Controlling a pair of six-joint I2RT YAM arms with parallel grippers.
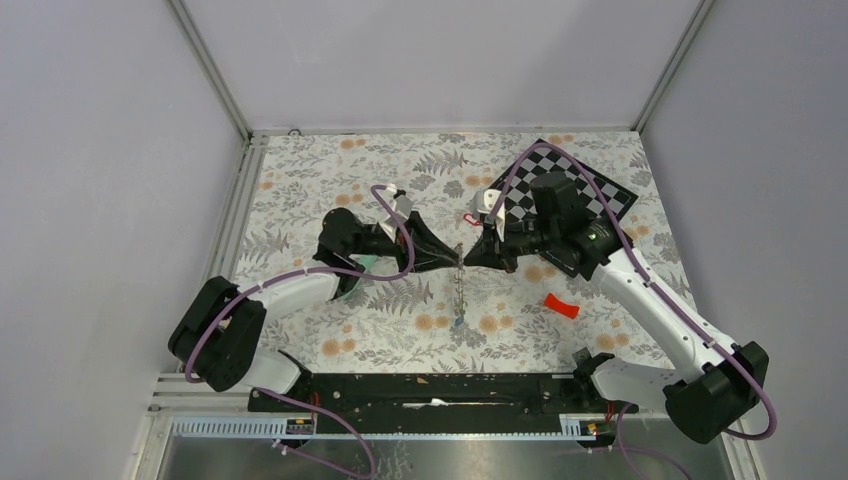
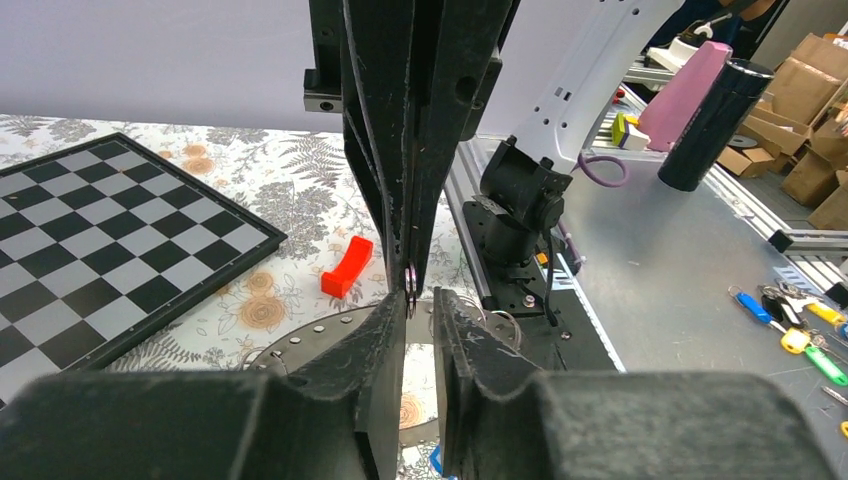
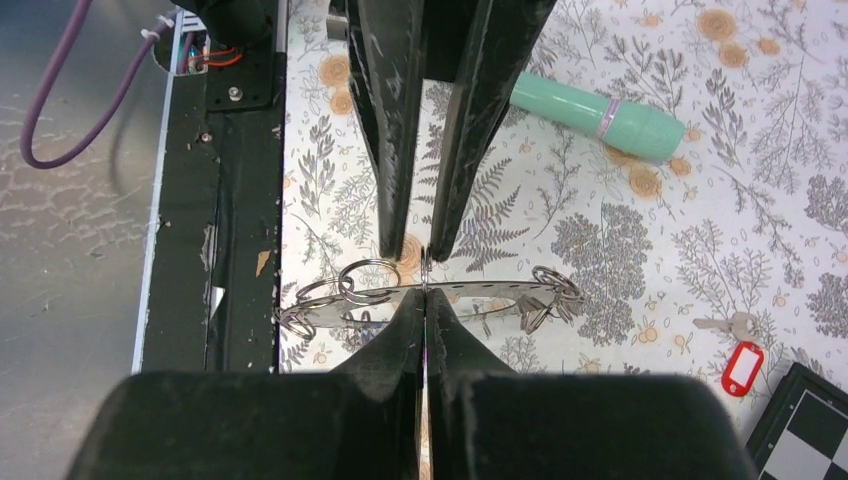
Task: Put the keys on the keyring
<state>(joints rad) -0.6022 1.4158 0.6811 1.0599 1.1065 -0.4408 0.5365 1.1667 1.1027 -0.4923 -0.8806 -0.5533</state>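
The two grippers meet tip to tip over the middle of the surface [image 1: 300, 200], and the keyring [image 3: 500, 292] sits between them. The right gripper [image 3: 425, 305] is clenched on its rim and holds it on edge, clear of the surface, so the right wrist view shows it only as a thin grey strip. That strip runs toward the near and far edges of the surface, crosswise to both arms. Its flat face looks toward the left gripper [image 3: 420, 250], which points straight at it with its fingers a little apart and nothing pinched between them. A small thin ring at the keyring's rim stands in that gap, touching neither finger as far as I can tell. The keyring is flat, round and grey, pierced with small holes near its rim in the left wrist view, and several wire loops [image 3: 362, 278] dangle from it. One key [image 3: 740, 360] with a red oval tag lies flat toward the far side of the surface, near the middle of its width, just beside a corner of the chessboard [image 3: 810, 420]. It is behind the right gripper and nearer that arm, but the right is busy with the keyring, so I judge the fetching falls to the empty left gripper, which would have to reach past the keyring to get it
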